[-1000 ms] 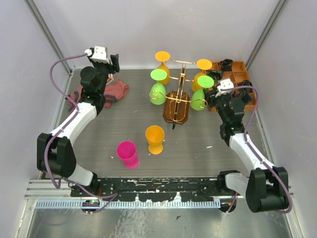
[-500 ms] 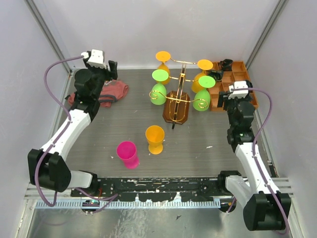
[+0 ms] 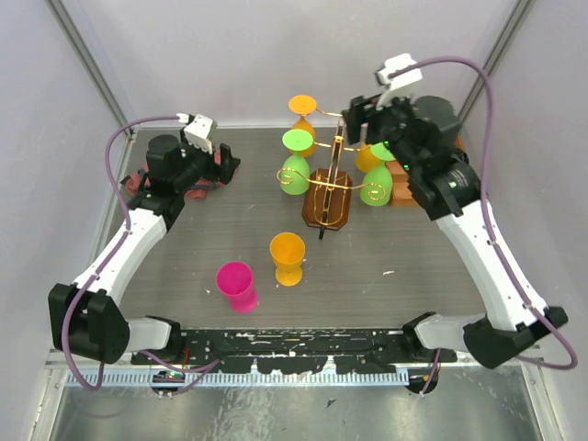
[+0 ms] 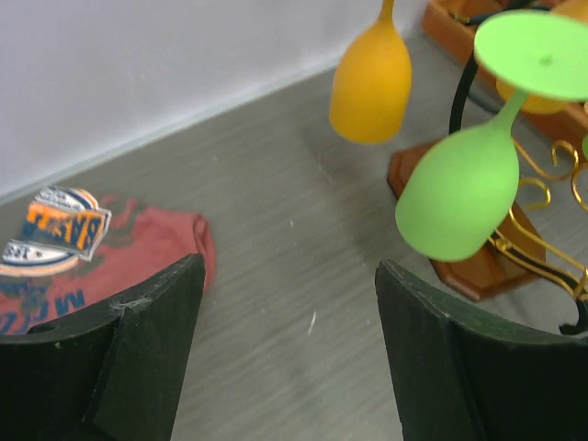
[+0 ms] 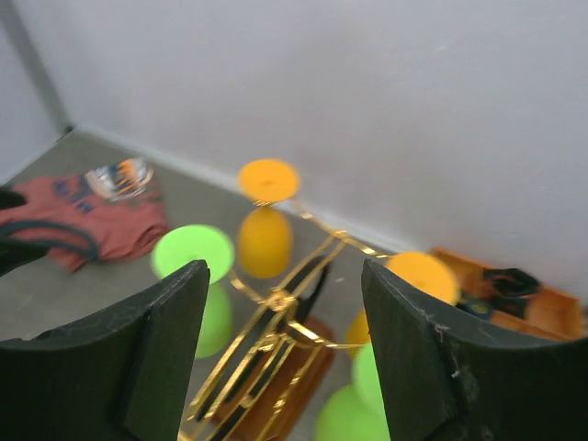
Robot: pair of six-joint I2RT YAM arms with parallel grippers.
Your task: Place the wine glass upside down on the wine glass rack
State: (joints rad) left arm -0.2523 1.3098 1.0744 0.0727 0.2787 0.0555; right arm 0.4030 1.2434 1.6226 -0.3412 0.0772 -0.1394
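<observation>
Four glasses hang bowl-down on the wine glass rack [image 3: 329, 207], two green and two orange. Each foot sits over a curled gold wire and the stem drops through, which is likely what holds them with no grip needed.

One orange wine glass [image 3: 287, 255] stands upright on the worktop [image 3: 367, 266], on the near side of the rack and well apart from both arms. A pink glass [image 3: 237, 285] stands just beside it. My reading is that the upright orange one is the piece yet to hang.

Left end effector [image 4: 289, 271]: fingers apart, nothing between them, aimed low toward the nearest green glass [image 4: 459, 197], with a red cloth [image 4: 165, 241] beside it.

Right end effector [image 5: 280, 276]: fingers apart, empty, high over the rack and pointing about level across it.

Neither touches a glass. The next move calls for a descent to the stem, then an inversion.
</observation>
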